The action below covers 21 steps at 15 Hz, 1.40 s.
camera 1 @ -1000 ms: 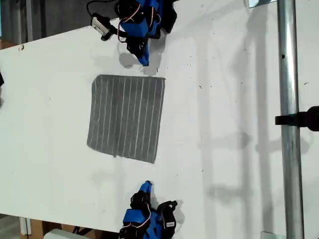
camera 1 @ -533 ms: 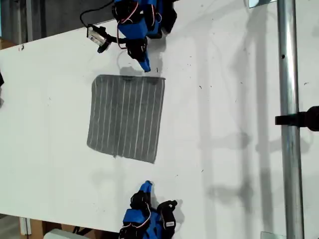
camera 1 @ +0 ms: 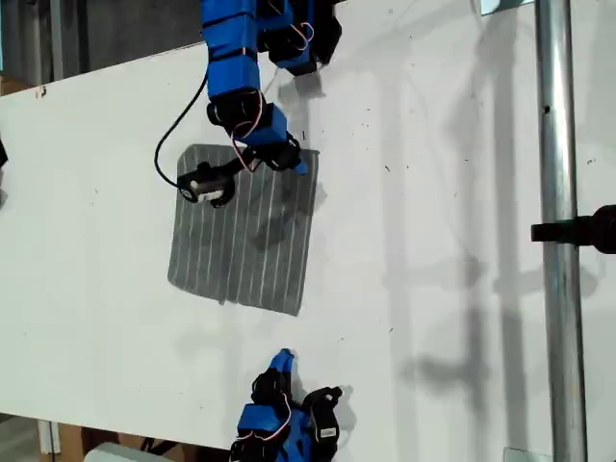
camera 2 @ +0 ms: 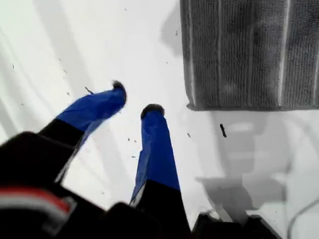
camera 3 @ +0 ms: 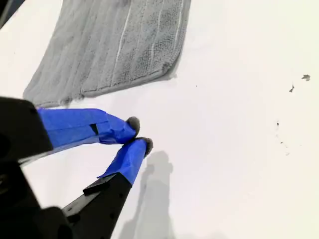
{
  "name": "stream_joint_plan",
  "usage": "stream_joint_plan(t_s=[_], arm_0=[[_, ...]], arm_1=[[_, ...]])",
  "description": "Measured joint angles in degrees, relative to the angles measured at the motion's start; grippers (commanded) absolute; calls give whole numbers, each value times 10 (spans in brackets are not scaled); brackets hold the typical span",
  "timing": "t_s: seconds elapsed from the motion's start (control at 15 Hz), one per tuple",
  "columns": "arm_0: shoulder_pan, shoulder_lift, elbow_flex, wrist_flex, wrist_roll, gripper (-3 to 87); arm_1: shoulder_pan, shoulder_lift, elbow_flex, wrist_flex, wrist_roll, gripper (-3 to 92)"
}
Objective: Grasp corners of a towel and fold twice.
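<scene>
While my first gripper [camera 2: 133, 103] is hanging narrowly parted beside a towel [camera 2: 251, 52] corner [camera 2: 195, 102], my second gripper [camera 3: 139, 133] is idling nearly closed; reaching is underway; closing likely follows.

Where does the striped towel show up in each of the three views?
Exterior view: towel lies left of centre on the white table.
First wrist view: one corner just beyond my first gripper.
Second wrist view: further ahead of my second gripper.
Shared landmark: its pale stripes.
</scene>
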Motion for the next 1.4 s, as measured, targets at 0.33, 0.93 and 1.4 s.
stream_joint_plan(t_s=[0.33, 0.93, 1.4], arm_0=[[-1, 0, 0, 0, -9, 26], [-11, 0, 0, 0, -34, 20], [-11, 0, 0, 0, -50, -16]], arm_1=[[56, 48, 139, -18, -33, 360], [91, -149, 237, -230, -51, 313], [113, -158, 221, -240, -74, -1]])
